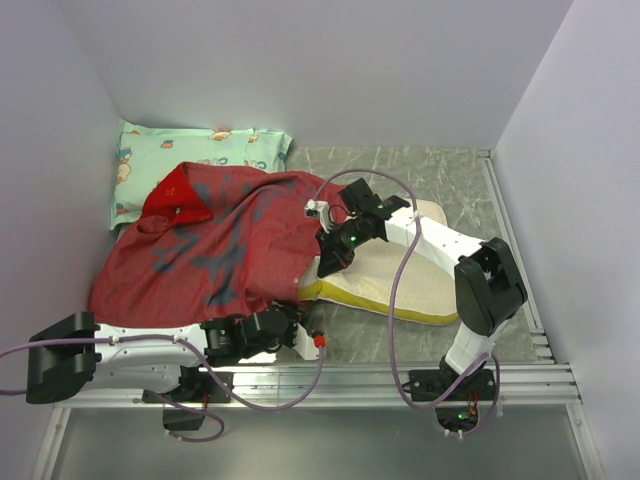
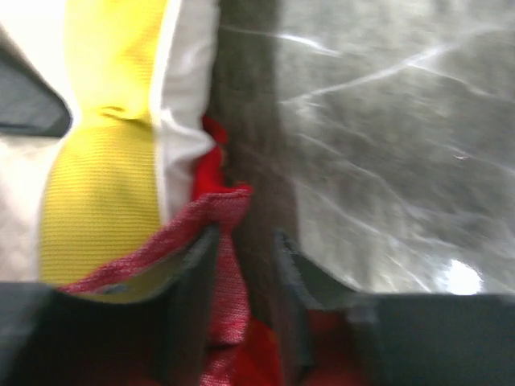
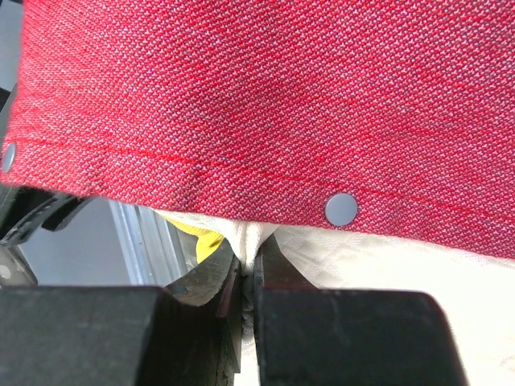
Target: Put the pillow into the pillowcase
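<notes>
On table [image 1: 440, 180], pillow [image 1: 362, 280] lying lengthwise left-right

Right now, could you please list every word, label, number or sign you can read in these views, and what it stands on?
No text can be read in any view.
pillowcase: grey blotches only, no legible characters.
mint-green pillow: small cartoon prints, too small to read.
snap button: blank.
pillow: no label showing.

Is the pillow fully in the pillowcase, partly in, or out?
Partly in: pillowcase covers the pillow at its left end; the cream, yellow-banded right part sticks out.
</notes>
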